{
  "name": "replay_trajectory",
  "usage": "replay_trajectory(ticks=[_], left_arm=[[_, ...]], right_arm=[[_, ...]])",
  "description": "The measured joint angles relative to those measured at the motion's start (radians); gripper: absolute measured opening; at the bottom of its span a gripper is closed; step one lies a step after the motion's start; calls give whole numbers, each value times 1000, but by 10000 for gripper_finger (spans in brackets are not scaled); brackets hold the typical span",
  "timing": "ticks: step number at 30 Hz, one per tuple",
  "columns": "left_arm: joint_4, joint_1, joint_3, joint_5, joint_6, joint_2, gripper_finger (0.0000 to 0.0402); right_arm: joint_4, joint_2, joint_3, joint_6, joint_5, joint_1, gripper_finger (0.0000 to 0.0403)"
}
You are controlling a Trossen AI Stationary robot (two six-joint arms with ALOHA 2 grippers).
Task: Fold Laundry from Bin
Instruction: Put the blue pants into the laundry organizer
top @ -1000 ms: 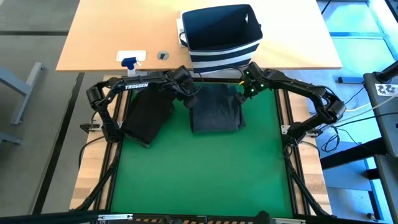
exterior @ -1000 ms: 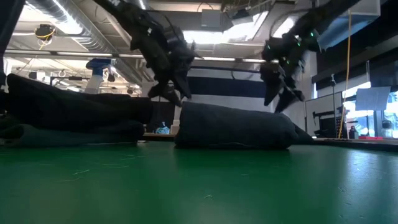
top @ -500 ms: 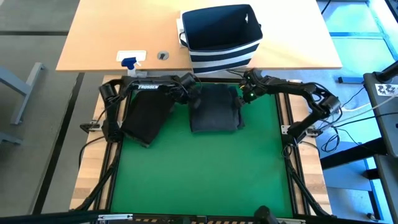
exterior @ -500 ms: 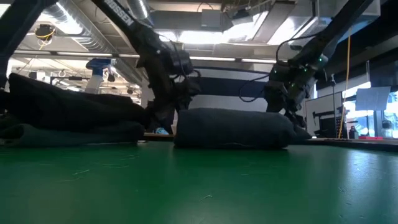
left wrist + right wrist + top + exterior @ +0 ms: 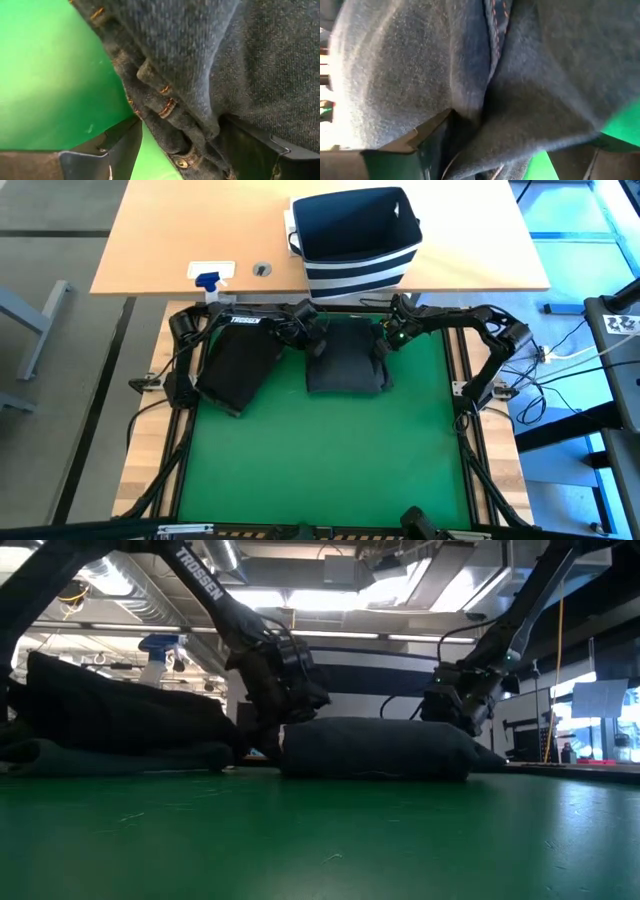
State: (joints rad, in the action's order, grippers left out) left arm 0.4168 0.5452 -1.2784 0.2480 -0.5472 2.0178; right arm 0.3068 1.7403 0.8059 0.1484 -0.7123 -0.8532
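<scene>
Denim folded into a dark bundle (image 5: 345, 360) lies upper-centre on the green mat (image 5: 320, 450), left gripper (image 5: 312, 340) at its left edge and right gripper (image 5: 385, 342) at its right, both spread wide with cloth between their fingers, neither clamped.

- a light wooden table (image 5: 180, 240) stands beyond the green mat (image 5: 320, 450); the mat covers the work surface between dark rails
- a clear spray bottle (image 5: 210, 277) with a blue nozzle stands upright at the wooden table's near edge — by a white patch
- a small round grey fitting (image 5: 262, 269) sits just beside the bottle; apart from it
- ceiling ducts (image 5: 120, 585) and strip lights — seen across the room behind the mat
- cables (image 5: 560, 360) trail over the blue floor at the side
</scene>
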Motion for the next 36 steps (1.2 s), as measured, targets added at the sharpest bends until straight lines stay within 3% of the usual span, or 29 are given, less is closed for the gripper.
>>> replay_trajectory(ticks=[5, 12, 15, 21, 22, 27, 31, 36], left_arm=[[-16, 8, 1, 50, 56, 3, 240], [-78, 2, 3, 83, 119, 8, 167], [-103, -5, 3, 88, 168, 8, 131], [-137, -17, 3, 93, 248, 8, 44], [-139, -17, 3, 93, 260, 7, 32], [-136, -18, 4, 111, 286, -24, 27], [-138, -25, 3, 124, 331, -97, 27], [-137, -24, 2, 134, 352, -163, 27]], right_arm=[[-12, 11, 1, -3, -23, 0, 287], [-25, 12, -2, 42, 17, 11, 271], [-26, 12, -2, 43, 44, 22, 221], [-26, 12, -2, 32, 113, 55, 41], [-26, 11, -2, 23, 123, 61, 25], [-48, -6, -4, 7, 112, 68, 36], [-48, -71, -8, 3, 149, 71, 16], [-62, -162, -8, 9, 154, 69, 18]])
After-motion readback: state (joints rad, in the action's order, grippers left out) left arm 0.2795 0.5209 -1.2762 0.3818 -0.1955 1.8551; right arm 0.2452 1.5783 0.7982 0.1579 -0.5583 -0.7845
